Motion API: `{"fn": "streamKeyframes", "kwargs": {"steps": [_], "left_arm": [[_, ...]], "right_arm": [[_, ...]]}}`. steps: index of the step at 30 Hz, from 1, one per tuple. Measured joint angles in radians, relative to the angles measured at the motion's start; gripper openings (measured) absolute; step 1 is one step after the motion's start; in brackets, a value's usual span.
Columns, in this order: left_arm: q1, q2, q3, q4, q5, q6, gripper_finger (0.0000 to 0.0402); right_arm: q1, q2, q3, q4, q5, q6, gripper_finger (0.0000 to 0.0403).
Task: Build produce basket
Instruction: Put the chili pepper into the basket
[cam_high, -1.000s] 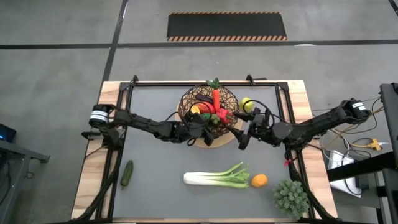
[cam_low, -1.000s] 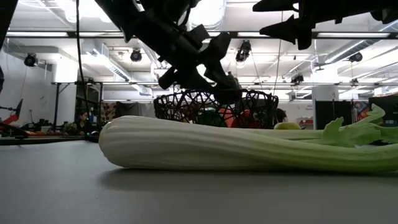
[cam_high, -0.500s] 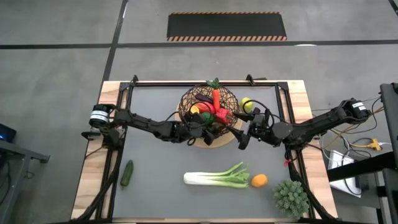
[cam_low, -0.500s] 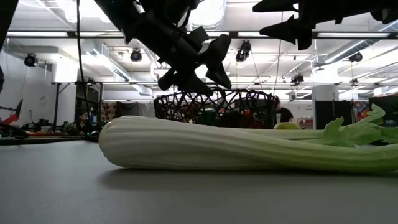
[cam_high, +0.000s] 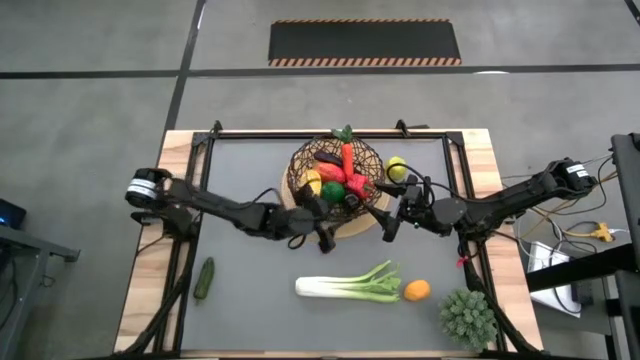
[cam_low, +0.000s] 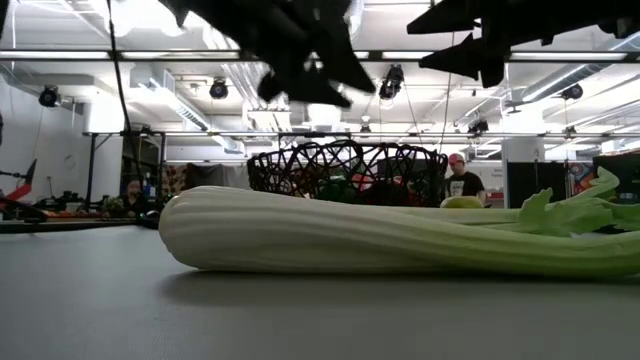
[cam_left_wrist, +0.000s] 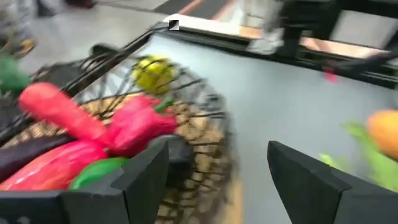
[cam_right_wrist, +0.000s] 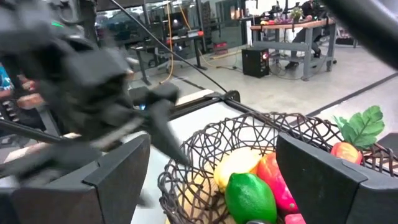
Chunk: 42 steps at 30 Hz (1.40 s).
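Note:
The dark woven basket (cam_high: 296, 170) stands on its pale disc at the table's far middle. It holds a carrot (cam_high: 347, 158), red peppers (cam_left_wrist: 134, 124), a yellow pepper (cam_high: 312, 179), a lime (cam_high: 333, 190) and a dark eggplant (cam_high: 327, 157). My left gripper (cam_high: 322, 228) is open and empty, just off the basket's near side and above the table. My right gripper (cam_high: 388, 218) is open and empty, off the basket's right side. A leek (cam_high: 348, 287), an orange (cam_high: 416, 290) and a cucumber (cam_high: 204, 278) lie on the table. A yellow-green apple (cam_high: 397, 167) lies right of the basket.
A spiky green plant (cam_high: 468, 317) stands at the near right corner. The leek (cam_low: 380, 240) lies across the near middle, with the orange at its leafy end. A dark frame (cam_high: 300, 137) runs round the mat. Bare mat lies at the near left, beside the cucumber.
My left gripper has opened over the basket and let go of a green thing, which now lies in the basket. It has then drawn back up and toward the table's near side, clear of the rim. My right gripper has kept still.

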Motion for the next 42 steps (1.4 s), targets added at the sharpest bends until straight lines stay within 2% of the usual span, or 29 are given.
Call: {"fn": "streamKeyframes", "kwargs": {"steps": [5,8,16,20,23,27,31,38,42], "left_arm": [[-0.12,-0.099,0.0,-0.159,0.013,-0.002,0.0254],[-0.197,-0.158,0.0,-0.353,0.044,-0.133,0.0254],[-0.357,-0.22,-0.001,-0.961,0.086,-0.837,0.0254],[-0.398,-0.198,-0.002,-1.234,0.258,-1.159,0.0254],[-0.424,-0.158,-0.025,-1.381,0.416,-1.321,0.0254],[-0.45,-0.113,-0.095,-1.389,0.587,-1.399,0.0254],[-0.464,-0.076,-0.144,-1.378,0.708,-1.425,0.0253],[-0.471,-0.062,-0.193,-1.37,0.771,-1.453,0.0253],[-0.475,-0.062,-0.235,-1.273,0.781,-1.451,0.0253]], "right_arm": [[0.0,0.0,0.0,-0.007,0.0,-0.01,0.0329],[0.0,0.0,0.0,-0.012,0.0,-0.013,0.0329],[0.0,0.0,0.0,-0.014,0.0,-0.027,0.0329],[0.0,0.0,0.0,-0.014,0.0,-0.028,0.0329],[0.0,0.0,0.0,-0.014,0.0,-0.028,0.0329],[0.0,0.0,0.0,-0.014,0.0,-0.028,0.0329],[0.0,0.0,0.0,-0.015,0.0,-0.028,0.0329],[0.0,0.0,0.0,-0.015,-0.001,-0.027,0.0329],[0.0,0.0,0.0,-0.015,-0.001,-0.027,0.0329]]}}
